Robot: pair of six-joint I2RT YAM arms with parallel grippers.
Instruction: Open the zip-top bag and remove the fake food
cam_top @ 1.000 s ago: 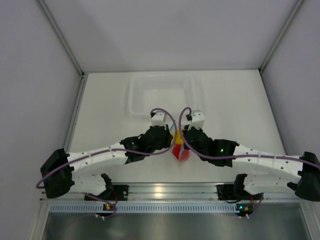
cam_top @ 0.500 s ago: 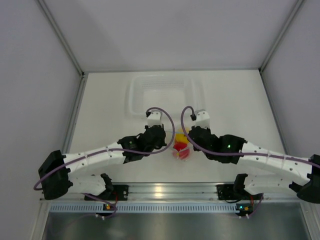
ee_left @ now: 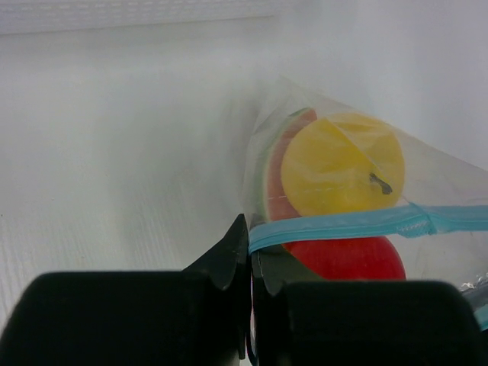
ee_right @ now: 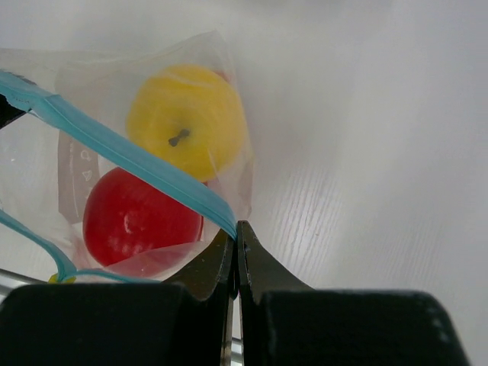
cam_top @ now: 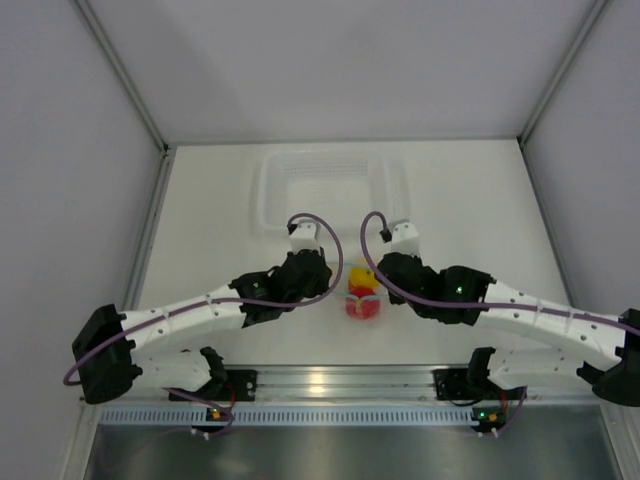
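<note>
The zip-top bag [cam_top: 361,296] hangs between my two grippers near the table's front middle. Its blue zip strip [ee_left: 358,223] runs across the left wrist view, and the strip [ee_right: 130,156] crosses the right wrist view too. My left gripper [ee_left: 250,238] is shut on one end of the strip; my right gripper [ee_right: 235,236] is shut on the other side of the mouth. Inside lie the fake food pieces: a yellow round fruit [ee_right: 187,118] and a red round fruit [ee_right: 137,221]. The yellow fruit [ee_left: 343,164] and red fruit [ee_left: 347,258] show through the plastic. A red slice edge [ee_left: 276,171] peeks behind.
A larger clear rigid tray [cam_top: 330,188] sits on the white table [cam_top: 480,200] behind the arms. Grey walls enclose the table on three sides. A metal rail [cam_top: 340,382] runs along the near edge by the arm bases.
The left gripper closed onto the bag's zip strip. Both grippers drew slightly apart and the bag's mouth spread between them, with the fruits now showing yellow over red from above.
</note>
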